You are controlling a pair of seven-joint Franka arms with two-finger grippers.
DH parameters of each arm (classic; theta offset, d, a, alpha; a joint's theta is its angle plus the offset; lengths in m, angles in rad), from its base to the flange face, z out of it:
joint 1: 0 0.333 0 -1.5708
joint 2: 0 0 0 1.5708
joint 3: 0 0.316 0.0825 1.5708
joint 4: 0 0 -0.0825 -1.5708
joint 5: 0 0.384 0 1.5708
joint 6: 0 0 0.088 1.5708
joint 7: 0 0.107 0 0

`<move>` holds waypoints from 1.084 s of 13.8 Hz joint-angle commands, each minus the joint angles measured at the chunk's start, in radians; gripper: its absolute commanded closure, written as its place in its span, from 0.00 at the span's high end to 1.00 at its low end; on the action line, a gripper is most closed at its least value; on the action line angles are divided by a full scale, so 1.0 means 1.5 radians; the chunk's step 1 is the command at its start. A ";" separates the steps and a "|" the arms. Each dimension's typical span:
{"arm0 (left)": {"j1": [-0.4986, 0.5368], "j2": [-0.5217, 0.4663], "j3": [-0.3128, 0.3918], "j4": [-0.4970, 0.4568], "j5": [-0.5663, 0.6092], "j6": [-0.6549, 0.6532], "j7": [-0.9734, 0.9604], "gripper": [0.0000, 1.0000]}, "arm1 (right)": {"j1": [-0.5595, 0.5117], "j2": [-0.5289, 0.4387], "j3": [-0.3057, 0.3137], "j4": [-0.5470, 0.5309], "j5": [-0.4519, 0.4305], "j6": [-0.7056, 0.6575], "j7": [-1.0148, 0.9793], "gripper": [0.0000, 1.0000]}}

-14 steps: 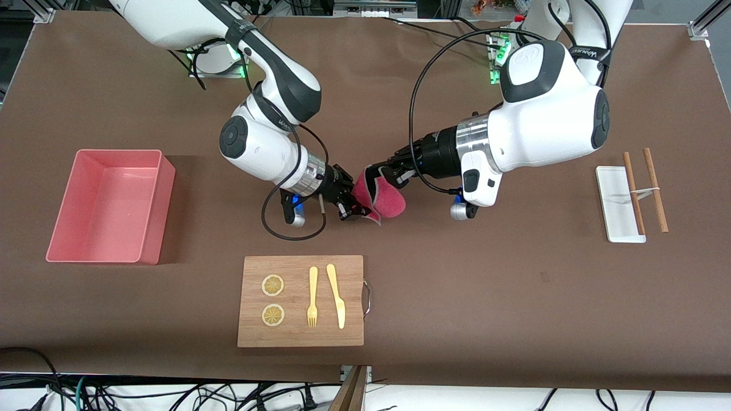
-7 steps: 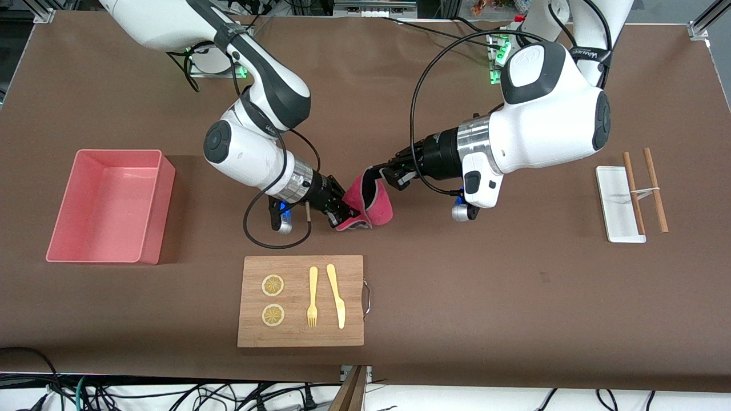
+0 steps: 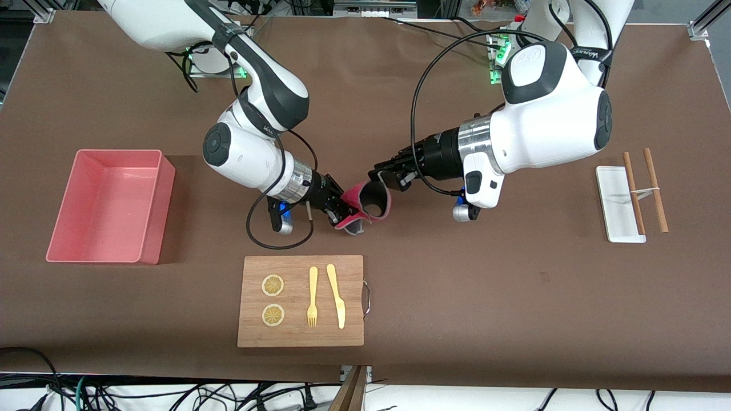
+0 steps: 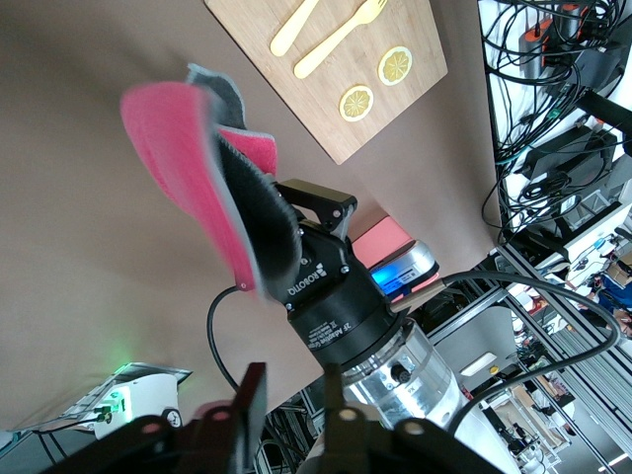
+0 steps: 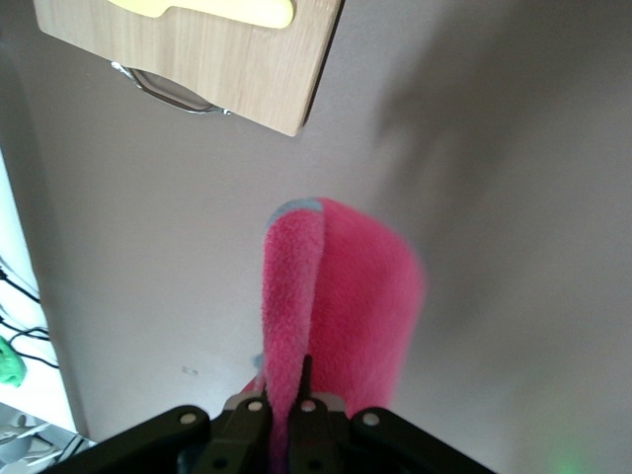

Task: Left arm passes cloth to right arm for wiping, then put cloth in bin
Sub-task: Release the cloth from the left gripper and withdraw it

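The crimson-pink cloth (image 3: 355, 195), grey on its reverse, hangs curled in a loop over the table's middle. My right gripper (image 3: 344, 209) is shut on one edge of it; the right wrist view shows the fingers (image 5: 308, 380) pinching the cloth (image 5: 341, 286). My left gripper (image 3: 382, 178) is open and empty just beside the cloth's other end; in the left wrist view its jaws (image 4: 293, 383) stand apart and the cloth (image 4: 183, 148) hangs from the right gripper. The salmon-pink bin (image 3: 165, 205) stands empty toward the right arm's end.
A wooden board (image 3: 300, 337) with a yellow fork (image 3: 312, 297), knife (image 3: 337, 294) and two lemon slices (image 3: 273, 285) lies nearer the front camera than the cloth. A white tray (image 3: 614, 200) with chopsticks (image 3: 634, 194) lies toward the left arm's end.
My right gripper has closed on the cloth. The left gripper no longer holds the cloth, which now curls into a loop.
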 commanded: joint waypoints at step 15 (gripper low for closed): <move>0.098 -0.033 0.007 0.013 0.301 -0.200 0.146 1.00 | -0.016 -0.007 -0.026 -0.125 -0.125 -0.278 -0.194 0.00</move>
